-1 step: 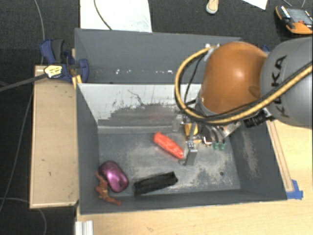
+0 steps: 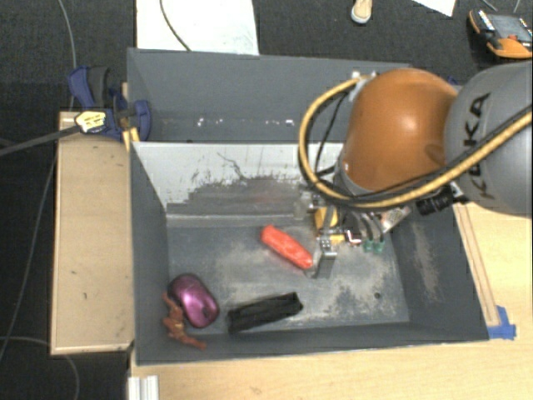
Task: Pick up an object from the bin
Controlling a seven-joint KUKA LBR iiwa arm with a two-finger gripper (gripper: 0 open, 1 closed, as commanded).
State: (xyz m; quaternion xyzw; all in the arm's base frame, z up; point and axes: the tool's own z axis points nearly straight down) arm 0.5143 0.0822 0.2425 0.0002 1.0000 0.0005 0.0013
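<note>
My gripper [image 2: 323,261] hangs low in the middle of the bin, its metal fingertip just right of an orange-red oblong thing [image 2: 287,247] that lies tilted on the floor. The fingertip touches or nearly touches that thing's right end. A black oblong block [image 2: 264,312] lies in front of it, nearer the bin's front wall. A purple rounded thing [image 2: 194,299] rests in the front left corner with a small brown figure [image 2: 178,327] against it.
The arm with its orange dome and yellow-black cables comes in from the right and covers the bin's back right part. The bin floor to the right of the gripper is bare grey metal with scuff marks.
</note>
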